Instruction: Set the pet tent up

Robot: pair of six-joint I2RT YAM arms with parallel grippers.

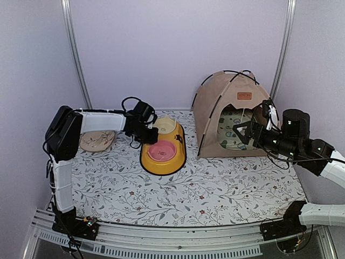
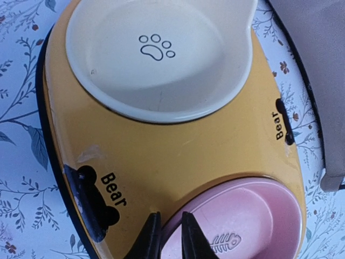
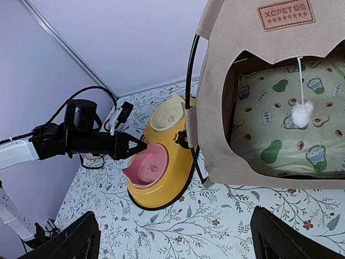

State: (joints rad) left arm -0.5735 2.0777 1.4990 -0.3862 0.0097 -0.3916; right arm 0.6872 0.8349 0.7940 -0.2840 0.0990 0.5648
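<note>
The pet tent [image 1: 226,102] stands upright at the back right, tan with crossing black poles and a brown label [image 3: 285,14]. A cream mat with green prints [image 3: 285,135] lies inside it, and a white pom-pom [image 3: 302,112] hangs in the doorway. My right gripper [image 1: 241,129] hovers just in front of that doorway, wide open and empty, its fingertips [image 3: 86,226] at the lower corners of the right wrist view. My left gripper [image 2: 170,218] is closed narrowly over the rim of the pink bowl [image 2: 253,221], which sits in the yellow double-bowl feeder [image 2: 178,145].
The feeder [image 1: 171,162] stands just left of the tent and also holds a cream bowl [image 2: 156,54]. A tan oval pad [image 1: 97,140] rests at the far left under the left arm. A floral cloth [image 1: 188,194] covers the table, and lilac walls close in on three sides.
</note>
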